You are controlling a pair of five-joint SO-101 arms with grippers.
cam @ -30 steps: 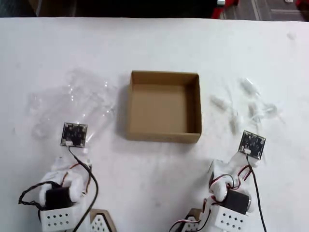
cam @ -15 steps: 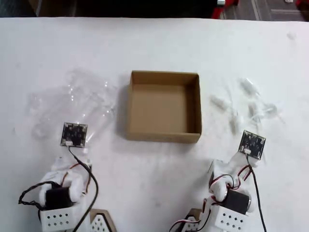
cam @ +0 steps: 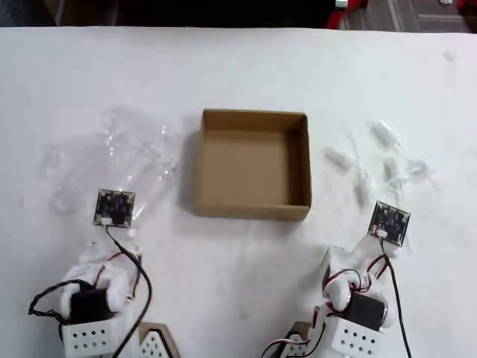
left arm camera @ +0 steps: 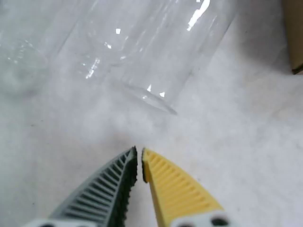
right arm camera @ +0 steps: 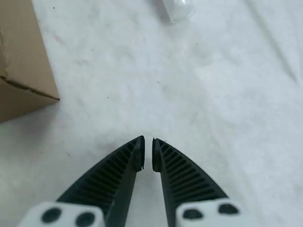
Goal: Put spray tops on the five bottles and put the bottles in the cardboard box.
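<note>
White worktop bears the cardboard box — bottles to its left, spray tops to its right. Pinched together, empty — the left hand and the right hand.

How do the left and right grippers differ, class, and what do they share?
The left gripper has one grey finger and one yellow; the right gripper has two black fingers. The left gripper points at a clear bottle lying on the table; the right gripper points at bare table beside a corner of the cardboard box. Both are shut and hold nothing.
</note>
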